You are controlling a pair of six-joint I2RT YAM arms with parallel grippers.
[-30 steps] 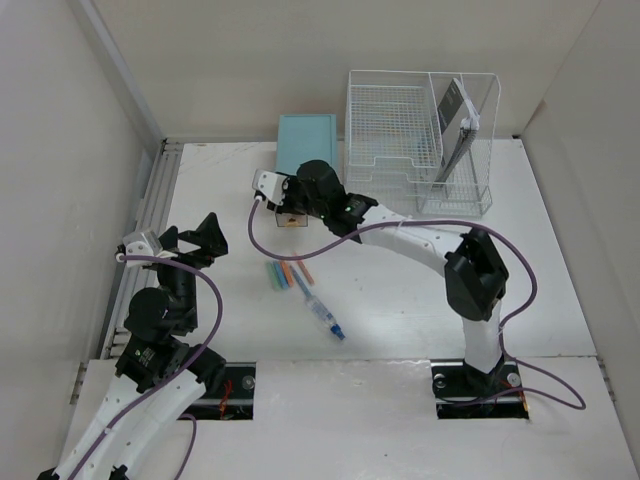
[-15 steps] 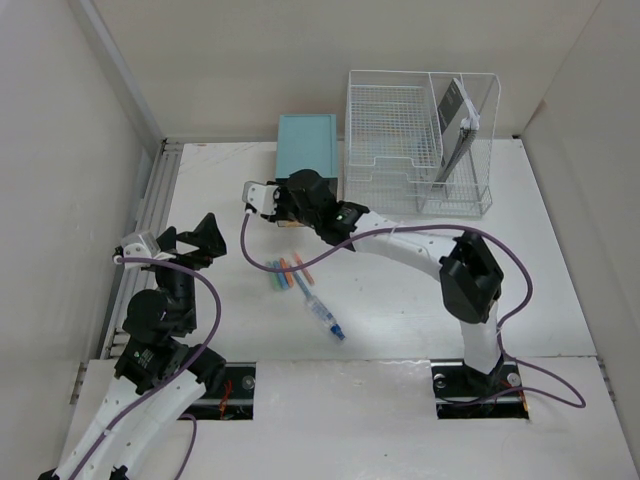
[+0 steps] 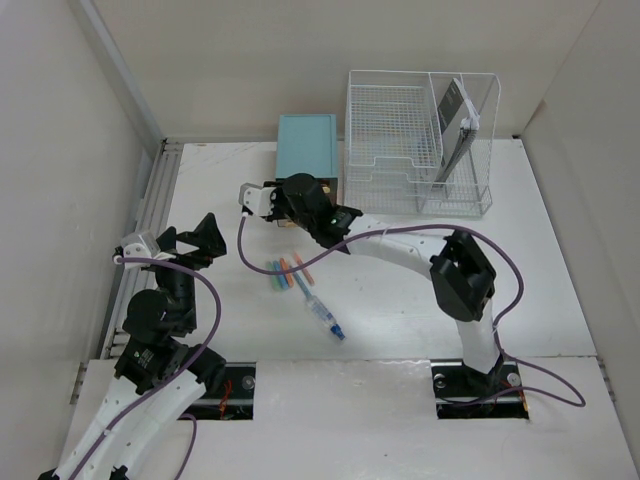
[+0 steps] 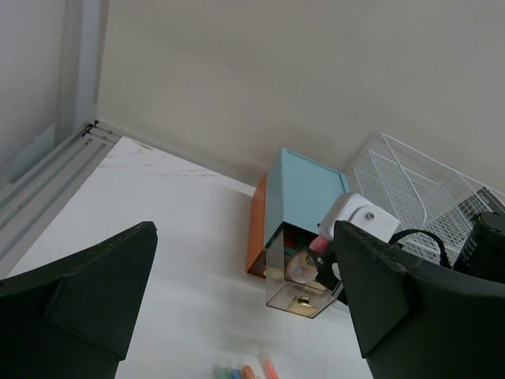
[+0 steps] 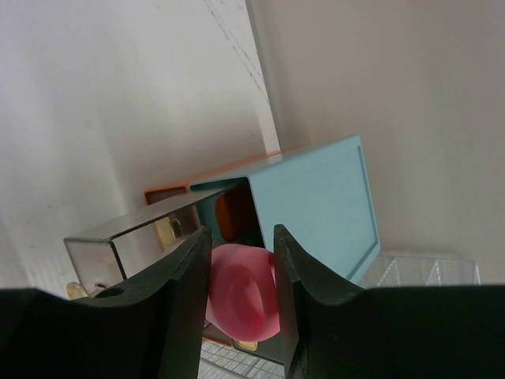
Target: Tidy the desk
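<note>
Your right fingers (image 5: 185,292) pinched a pink thing (image 5: 241,304) above the teal box's (image 5: 316,197) open drawer (image 5: 134,237). Your left fingers (image 4: 79,292) gaped wide, empty. Markers (image 3: 285,272) and a pen (image 3: 325,318) lay loose on the desk (image 3: 420,290), so most sorting remained, I judged.

Desk (image 3: 400,290): rails (image 3: 150,210) run along L edge. Drawer box (image 3: 307,140) at back, ctr-left, vs. back wall; wire rack (image 3: 395,130) just R of it, side by side. Rack's R compartment has a flat item (image 3: 452,105) standing on edge, tilted. Box's drawer (image 4: 304,290) sticks out fwd, toward the arms. Right gripper (image 3: 288,205) is at that drawer, w/ a round item (image 5: 241,304) btwn its fingers. Markers (image 3: 285,275) lie in a bunch mid-desk, in front of drawer; pen (image 3: 325,320) just in front & R of them. Left gripper (image 3: 205,235) hangs near L side, well apart from markers.
</note>
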